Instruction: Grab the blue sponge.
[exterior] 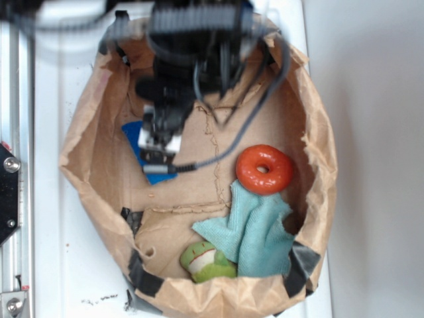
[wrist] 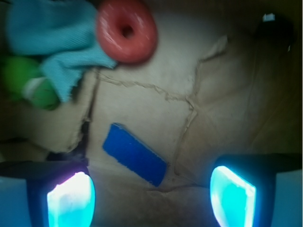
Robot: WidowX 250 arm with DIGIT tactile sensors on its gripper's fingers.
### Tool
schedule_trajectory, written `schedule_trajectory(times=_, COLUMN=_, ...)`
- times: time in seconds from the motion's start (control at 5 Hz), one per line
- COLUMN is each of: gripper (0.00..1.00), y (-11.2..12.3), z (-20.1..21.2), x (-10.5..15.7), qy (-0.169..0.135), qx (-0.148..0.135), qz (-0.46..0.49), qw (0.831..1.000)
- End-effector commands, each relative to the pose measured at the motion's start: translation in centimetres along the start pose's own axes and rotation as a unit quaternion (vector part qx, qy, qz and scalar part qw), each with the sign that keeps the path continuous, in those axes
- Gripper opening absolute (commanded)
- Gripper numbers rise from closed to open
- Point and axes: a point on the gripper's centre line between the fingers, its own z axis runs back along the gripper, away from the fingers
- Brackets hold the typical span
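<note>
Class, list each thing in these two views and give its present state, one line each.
tool: open, nothing between its fingers.
blue sponge: lying flat, not gripped.
orange ring: lying flat, touching the cloth.
teal cloth: crumpled.
green toy: beside the cloth.
paper bag: open.

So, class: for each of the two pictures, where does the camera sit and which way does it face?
Exterior: overhead, facing down into the paper bag; arm and end effector show.
Wrist: on the arm, facing down at the bag floor; both open fingers show.
Shared: blue sponge, orange ring, teal cloth, green toy.
</note>
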Motion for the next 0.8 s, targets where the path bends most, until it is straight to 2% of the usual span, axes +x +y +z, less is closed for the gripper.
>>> schedule_trajectory(times=0.0, gripper=1.00, y=-0.7, z=1.4, x=-0.7, qy=-0.061, qx=0.006, qz=-0.103, qw=0.993)
schedule_trajectory(times=0.4, gripper=1.00, y=-1.7, z=-0.5, x=-0.2, qy=-0.086, qx=0.033, qz=-0.146, qw=0.985)
schedule_trajectory(times=0.6, gripper=1.00, y=-1.1, z=-1.2, x=0.5, qy=-0.076, qx=0.032, qz=-0.132, qw=0.988)
